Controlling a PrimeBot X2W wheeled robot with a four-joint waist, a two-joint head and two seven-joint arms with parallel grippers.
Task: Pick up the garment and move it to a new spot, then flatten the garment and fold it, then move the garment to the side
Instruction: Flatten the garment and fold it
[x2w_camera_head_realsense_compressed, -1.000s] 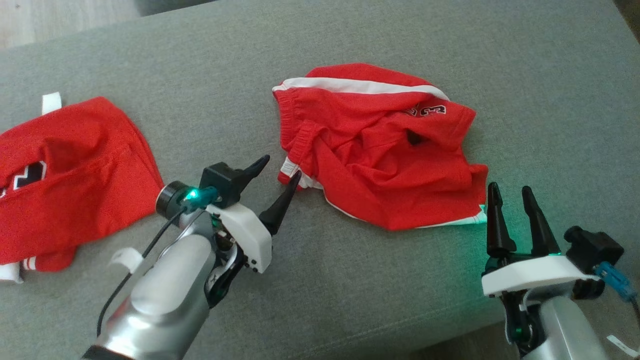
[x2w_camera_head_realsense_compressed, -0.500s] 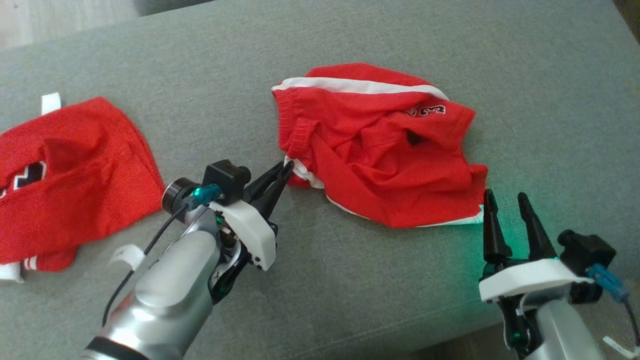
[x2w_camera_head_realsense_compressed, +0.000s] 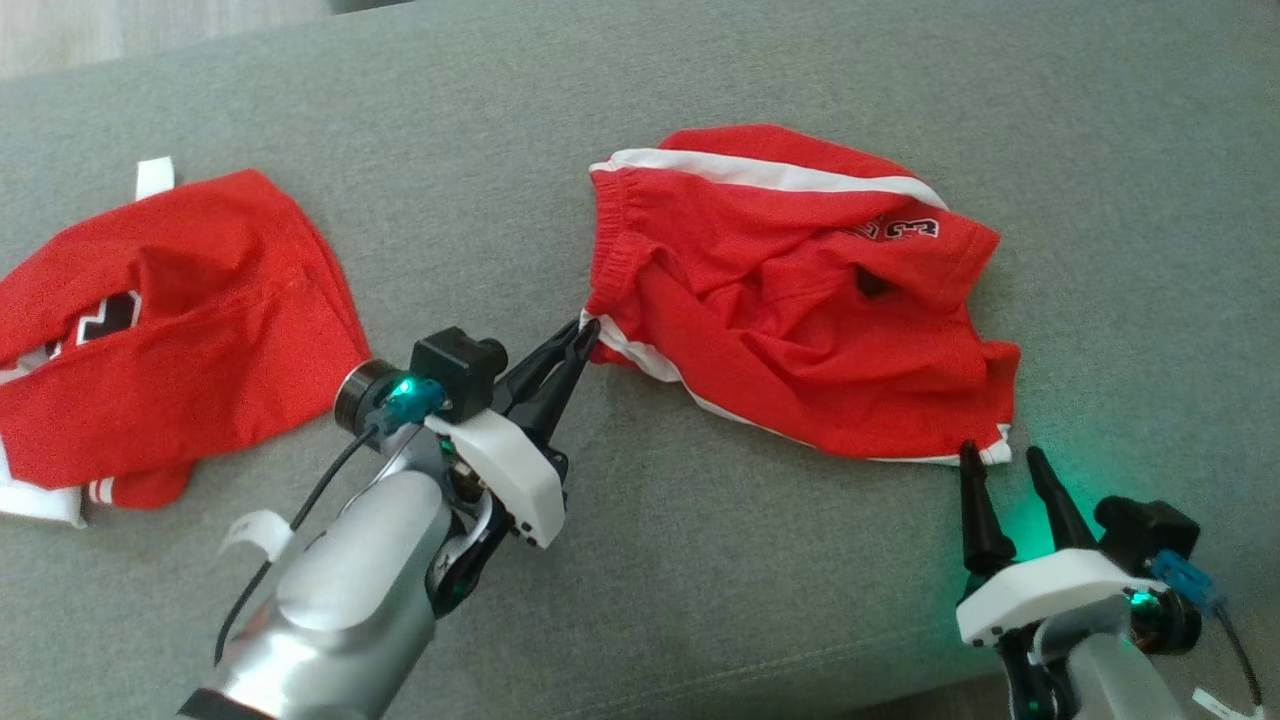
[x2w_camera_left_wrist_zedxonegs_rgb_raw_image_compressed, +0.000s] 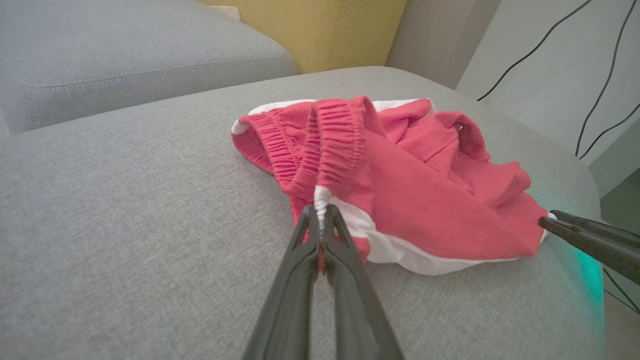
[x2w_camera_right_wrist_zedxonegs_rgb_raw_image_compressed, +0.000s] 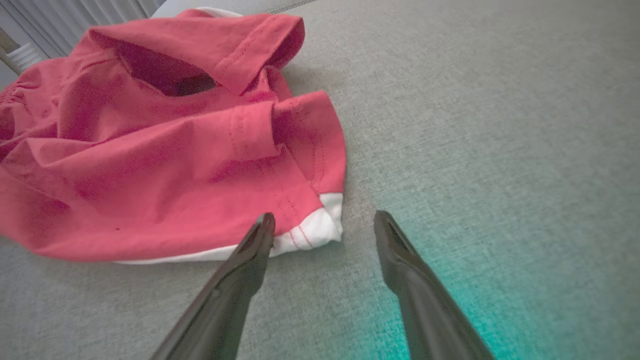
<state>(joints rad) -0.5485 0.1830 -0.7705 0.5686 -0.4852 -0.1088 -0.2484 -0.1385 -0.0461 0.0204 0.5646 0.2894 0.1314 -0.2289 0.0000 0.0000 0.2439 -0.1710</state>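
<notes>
While the left pincer (x2w_camera_head_realsense_compressed: 588, 332), outstretched, clamps the garment (x2w_camera_head_realsense_compressed: 800, 330) — right pincer (x2w_camera_head_realsense_compressed: 1000, 455) gapes nearby.

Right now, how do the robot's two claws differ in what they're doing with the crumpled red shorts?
The left gripper is shut, pinching a white-trimmed corner of the red shorts by the waistband; the right gripper is open, holding nothing. The left slants in sideways; the right points straight at the hem corner. Both sit at the shorts' near edge.
</notes>
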